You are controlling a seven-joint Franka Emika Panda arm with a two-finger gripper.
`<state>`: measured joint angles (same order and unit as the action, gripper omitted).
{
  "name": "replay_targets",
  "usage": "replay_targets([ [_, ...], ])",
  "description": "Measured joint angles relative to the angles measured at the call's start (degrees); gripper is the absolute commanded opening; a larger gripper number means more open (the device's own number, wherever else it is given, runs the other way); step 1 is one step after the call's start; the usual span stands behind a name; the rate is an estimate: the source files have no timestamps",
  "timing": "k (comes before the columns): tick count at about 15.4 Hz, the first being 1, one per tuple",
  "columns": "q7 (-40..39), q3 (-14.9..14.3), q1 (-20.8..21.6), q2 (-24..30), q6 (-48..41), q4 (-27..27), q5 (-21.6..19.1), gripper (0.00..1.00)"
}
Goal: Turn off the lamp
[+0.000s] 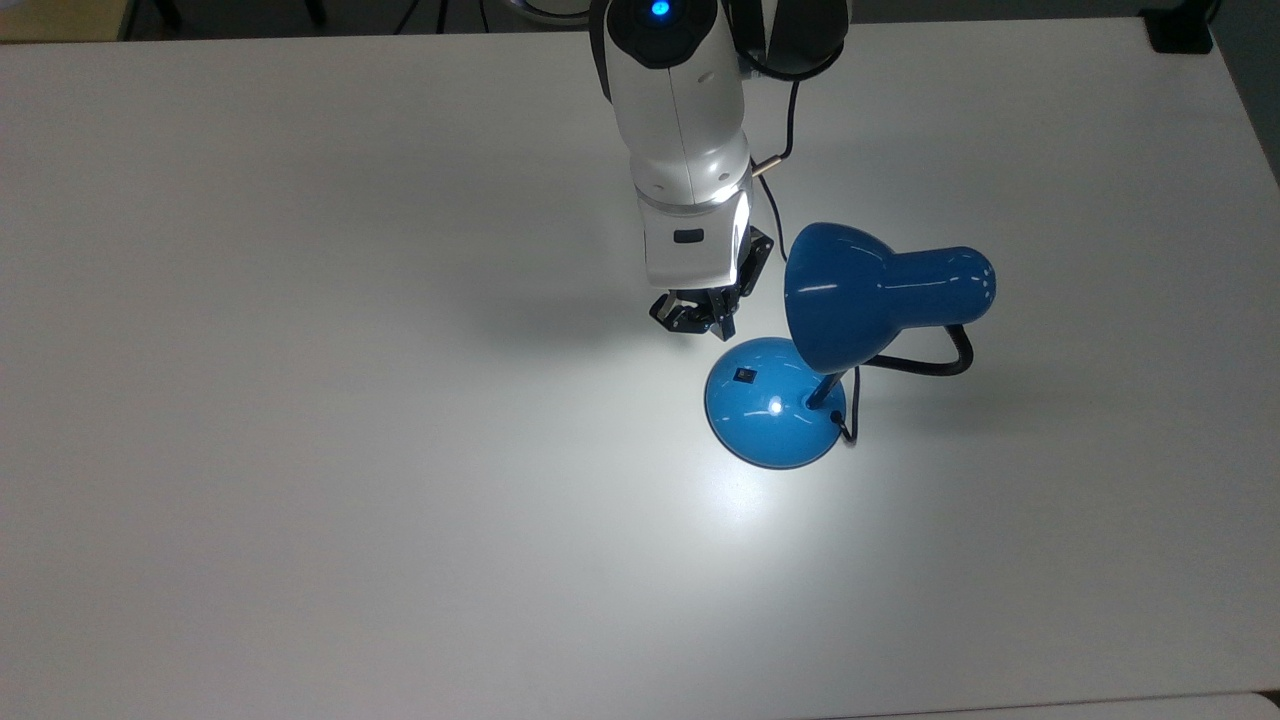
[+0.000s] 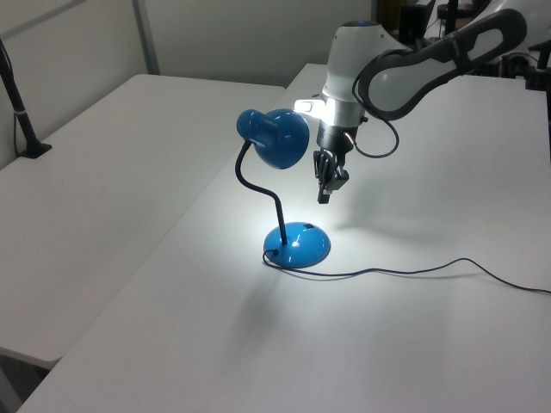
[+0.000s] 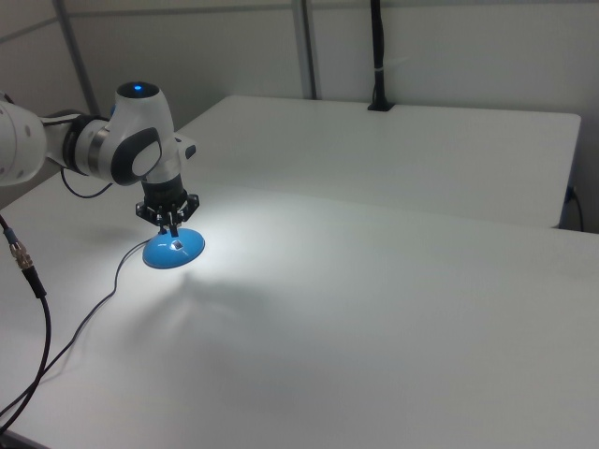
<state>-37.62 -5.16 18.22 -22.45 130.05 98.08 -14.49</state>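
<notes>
I take the lamp (image 1: pixel 800 370) as my landmark: it stands on the white table (image 1: pixel 300 450), its round blue base (image 1: pixel 775 415) inside a bright pool of light, so it is lit. From the top view I can read the small black switch (image 1: pixel 743 376) on the dome of the base, on the side toward the top view's left, and the gripper (image 1: pixel 722 330) hangs just beyond that edge of the base, up and to the top view's left of the switch, with the bell shade (image 1: pixel 845 295) close on its other side. The fingers look pressed together into one dark tip there, and I see no gap between them in the left view either, though the tip is small and I would not swear to it. The left view gives me what the top view cannot: height. There the gripper (image 2: pixel 324 191) is clearly above the base (image 2: pixel 297 244), not touching it, and sits just beside the shade (image 2: pixel 280 138) at roughly the level of its lower rim, with the black neck (image 2: pixel 258 185) curving up on the far side. It also shows the black cord (image 2: pixel 413 268) trailing from the base across the table toward the left view's right. In the right view the arm stands in front of the shade, and the gripper (image 3: pixel 173 224) seems to point straight down at the lit base (image 3: pixel 174 250).
</notes>
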Motion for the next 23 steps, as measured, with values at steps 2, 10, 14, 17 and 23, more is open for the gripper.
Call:
replay_targets([
  [2,0.00,0.00,-0.04,-1.11,0.68,-1.12,0.00,0.00],
  [10,-0.24,0.25,0.21,-5.12,3.36,-1.55,0.00,0.00],
  [14,-0.26,0.50,0.60,-5.32,3.36,-1.77,0.01,0.00],
  [17,-0.26,0.50,0.68,-5.36,4.04,-1.79,0.01,0.00],
  [23,-0.50,0.51,0.78,-6.25,4.62,-1.86,0.99,0.00],
])
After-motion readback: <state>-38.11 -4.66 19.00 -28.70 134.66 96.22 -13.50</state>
